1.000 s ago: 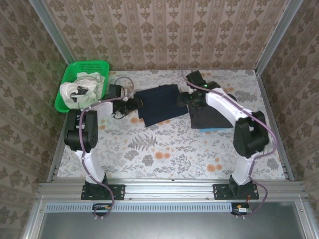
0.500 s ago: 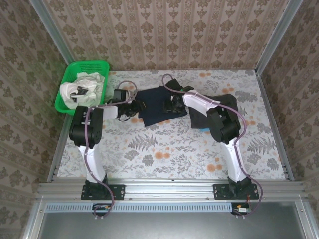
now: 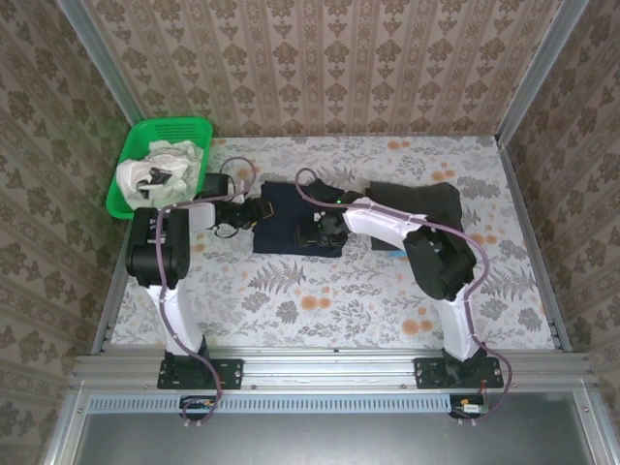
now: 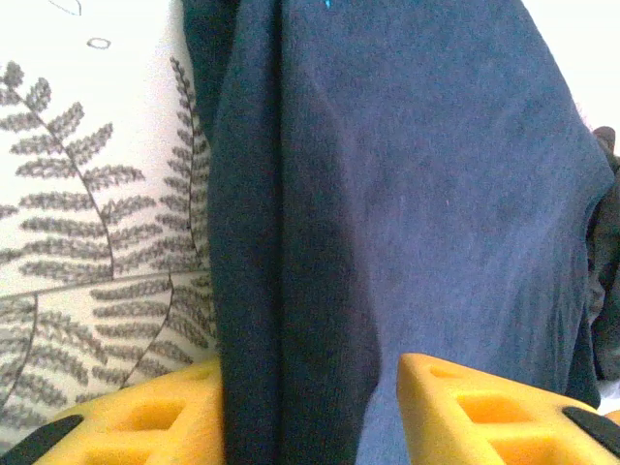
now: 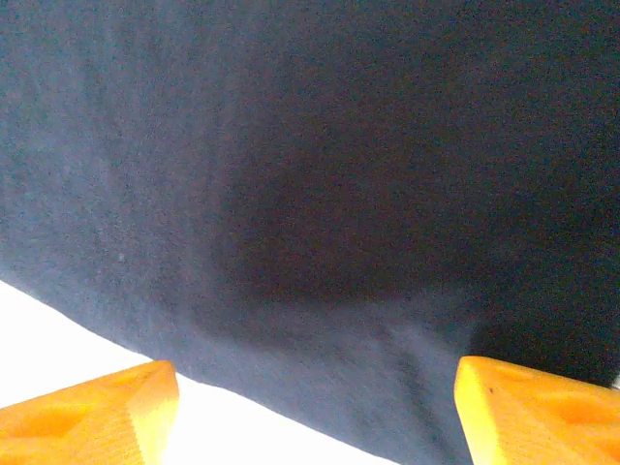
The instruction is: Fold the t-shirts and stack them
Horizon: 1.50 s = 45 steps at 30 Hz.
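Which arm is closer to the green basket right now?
Left. The left fingers sit at the navy shirt's edge nearest the basket; the right fingers are over its middle, farther away.

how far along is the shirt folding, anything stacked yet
Done: at the right a grey shirt looks folded and lies on a light blue shirt, so a stack seems started.
In hand: the navy shirt lies mid-table, partly folded. The left tool is at its left edge and the right tool is open over it.
Left: white shirts lie crumpled in the basket.
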Motion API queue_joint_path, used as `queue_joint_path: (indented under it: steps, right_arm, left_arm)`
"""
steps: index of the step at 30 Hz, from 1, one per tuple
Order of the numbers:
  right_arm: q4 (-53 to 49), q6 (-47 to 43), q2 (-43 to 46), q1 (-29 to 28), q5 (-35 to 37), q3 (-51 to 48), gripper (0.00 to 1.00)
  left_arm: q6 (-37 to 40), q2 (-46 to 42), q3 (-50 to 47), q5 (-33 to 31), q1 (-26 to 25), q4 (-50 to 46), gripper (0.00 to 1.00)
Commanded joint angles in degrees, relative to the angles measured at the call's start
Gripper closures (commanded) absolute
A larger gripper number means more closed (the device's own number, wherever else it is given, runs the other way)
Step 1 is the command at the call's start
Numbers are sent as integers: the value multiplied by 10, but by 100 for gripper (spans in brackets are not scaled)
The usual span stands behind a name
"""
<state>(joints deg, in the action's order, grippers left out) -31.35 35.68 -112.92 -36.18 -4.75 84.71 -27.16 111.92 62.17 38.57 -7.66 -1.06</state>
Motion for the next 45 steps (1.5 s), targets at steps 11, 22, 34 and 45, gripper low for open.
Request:
queue_joint_path:
  steps: [11, 22, 34, 45]
  right_arm:
    - [70, 11, -67, 68, 13, 0, 25]
    - [108, 44, -125, 55, -31, 34, 50]
    - [37, 10, 21, 95, 37, 3, 95]
    - [-55, -69, 159, 208, 32, 38, 100]
  left_arm:
    - [37, -5, -47, 33, -2, -63, 56]
    - [30, 3, -43, 52, -10, -53, 73]
    - [-61, -59, -38, 74, -79, 16, 100]
    - [-107, -68, 197, 48, -205, -5, 100]
